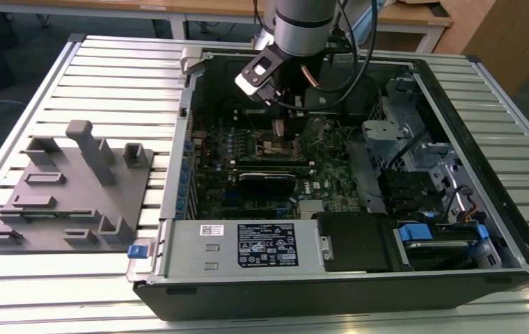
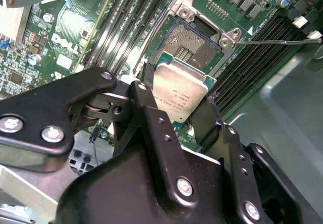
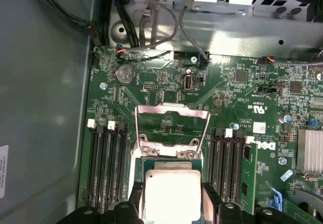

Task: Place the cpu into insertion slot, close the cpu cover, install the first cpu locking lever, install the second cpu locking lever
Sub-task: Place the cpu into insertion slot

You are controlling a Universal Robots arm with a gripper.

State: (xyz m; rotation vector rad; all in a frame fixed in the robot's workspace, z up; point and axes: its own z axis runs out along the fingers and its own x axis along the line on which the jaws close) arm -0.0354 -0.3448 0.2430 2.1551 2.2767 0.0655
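closest in, the gripper (image 2: 175, 95) has its two black fingers (image 2: 146, 90) clamped on opposite edges of the cpu (image 2: 181, 90), silver top facing up. the second wrist view shows what lies just past the chip: the insertion slot (image 2: 194, 42) with its dark centre bare, so the cpu is over the slot's near edge and not seated in it; whether it touches the rim i cannot tell. that view also catches a thin locking lever (image 2: 277, 41) swung out sideways from the socket corner.

the first wrist view hides the slot's centre behind the chip but shows the cpu cover (image 3: 171, 109) plainly, a shiny frame standing raised and open just beyond the cpu, with long black memory slots (image 3: 103, 163) on either side. further on lie the green motherboard (image 3: 242, 98) and a round coin battery (image 3: 125, 73).

the exterior view gives the wider setting: the arm (image 1: 300, 28) reaching down into an open computer case (image 1: 487, 229), a silver power supply box (image 1: 241, 247) at its near wall, all on a slatted table (image 1: 106, 69). a grey fixture plate (image 1: 69, 188) sits on the exterior view's left, close beside the case.
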